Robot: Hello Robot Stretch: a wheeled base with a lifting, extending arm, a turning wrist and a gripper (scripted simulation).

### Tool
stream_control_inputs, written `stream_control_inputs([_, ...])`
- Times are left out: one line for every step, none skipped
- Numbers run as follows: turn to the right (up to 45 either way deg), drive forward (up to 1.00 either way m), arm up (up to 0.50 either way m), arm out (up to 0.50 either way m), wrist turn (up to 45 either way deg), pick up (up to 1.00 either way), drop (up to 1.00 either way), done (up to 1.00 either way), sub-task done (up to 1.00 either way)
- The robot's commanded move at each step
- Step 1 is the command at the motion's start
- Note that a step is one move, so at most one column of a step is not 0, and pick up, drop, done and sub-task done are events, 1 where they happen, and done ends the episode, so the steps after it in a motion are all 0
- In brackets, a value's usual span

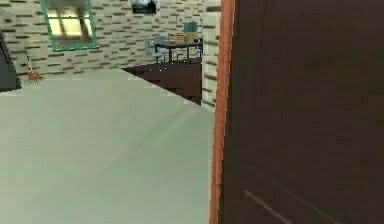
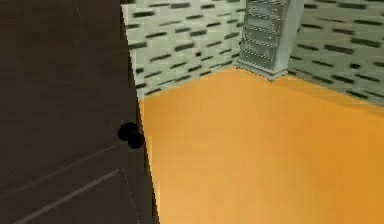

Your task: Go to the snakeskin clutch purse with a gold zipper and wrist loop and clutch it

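Beside dark brown panelled door (image 1: 300,110) with black knob (image 2: 130,135): turn base clear of door edge, scan toward far dark table (image 1: 178,42) for snakeskin clutch purse. Gripper finger state: cannot tell.

forward view: door (image 1: 310,110) close at right, its edge near middle. floor (image 1: 100,140) spreads left of it. far wall behind floor, window (image 1: 72,22) on it at upper left. through opening at top centre, table (image 1: 178,45) stands in farther room, wall picture (image 1: 144,6) above and left of it.
arm side view: door (image 2: 60,110) at left, knob (image 2: 130,135) at its right edge. floor (image 2: 260,150) to right. drawer unit (image 2: 265,35) far back against wall, near corner.
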Motion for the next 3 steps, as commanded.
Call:
stream_control_inputs([0.0, 0.5, 0.0, 0.0, 0.0, 0.0, 0.0, 0.0, 0.0])
stream_control_inputs([-39.0, 0.0, 0.0, 0.0, 0.0, 0.0, 0.0, 0.0, 0.0])
stream_control_inputs([0.0, 0.45, 0.0, 0.0, 0.0, 0.0, 0.0, 0.0, 0.0])
